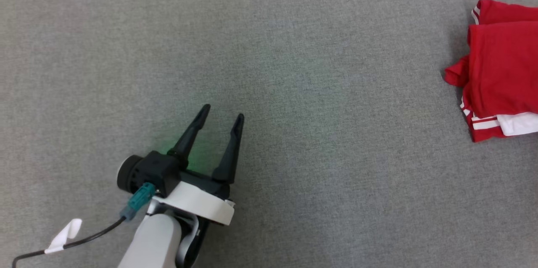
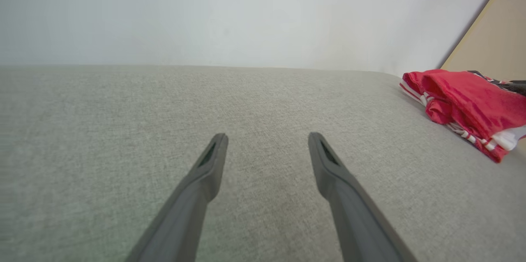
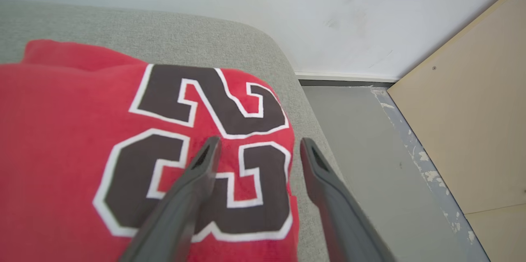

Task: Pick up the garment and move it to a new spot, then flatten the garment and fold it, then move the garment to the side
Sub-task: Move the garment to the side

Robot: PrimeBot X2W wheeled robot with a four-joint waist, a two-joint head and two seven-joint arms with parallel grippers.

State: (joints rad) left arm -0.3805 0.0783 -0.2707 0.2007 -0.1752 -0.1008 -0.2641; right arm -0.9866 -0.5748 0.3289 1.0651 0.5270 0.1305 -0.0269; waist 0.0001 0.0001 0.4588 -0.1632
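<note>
Left claw [image 1: 223, 112] spread wide, empty, over bare grey upholstered surface [image 1: 294, 49]. Garment [image 1: 500, 66], a red jersey, lies folded at the surface's right edge, well apart from it. Right claw [image 3: 259, 141] also wide, gripping nothing, over the garment's numeral print.

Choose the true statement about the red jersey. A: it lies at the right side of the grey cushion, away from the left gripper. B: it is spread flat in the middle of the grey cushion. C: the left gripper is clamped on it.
A: in the head view the red jersey lies at the right side of the grey cushion, well apart from the open left gripper.
</note>
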